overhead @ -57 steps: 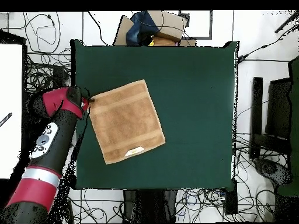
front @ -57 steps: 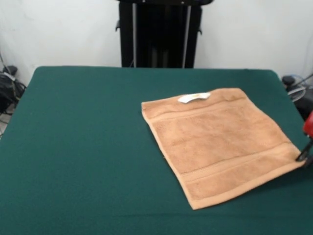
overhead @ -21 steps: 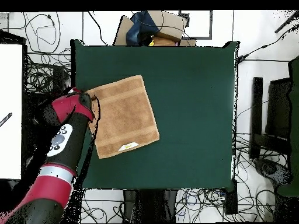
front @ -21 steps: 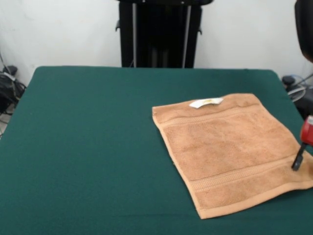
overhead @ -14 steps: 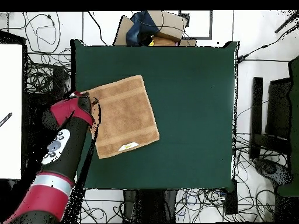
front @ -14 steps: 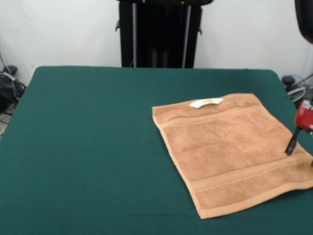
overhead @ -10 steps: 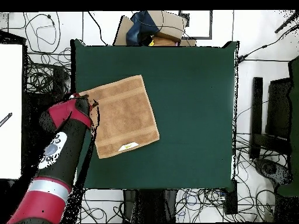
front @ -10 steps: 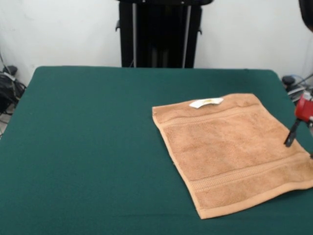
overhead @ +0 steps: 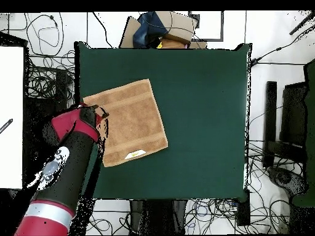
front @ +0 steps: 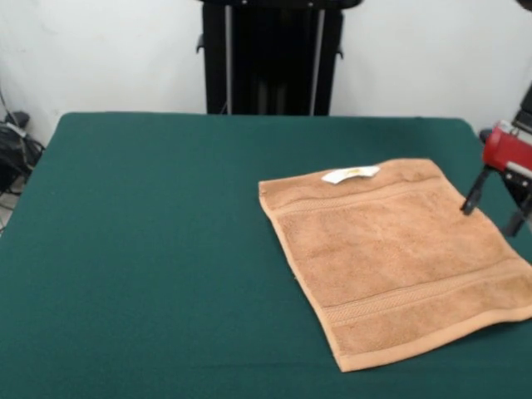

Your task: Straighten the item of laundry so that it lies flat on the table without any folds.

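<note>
While the towel (front: 391, 258) lies flat by the counter (front: 150, 249) edge, the end effector (front: 494, 214) hovers over its side, fingers spread and empty.

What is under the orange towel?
The towel lies flat on the green table, which shows all around it. Anything right beneath the towel is covered, but no lump shows.

Peach towel (front: 389, 253) lies flat, askew, on green table (front: 150, 233).

front view oblique, overhead straight down, table (front: 150, 249) shared
</note>
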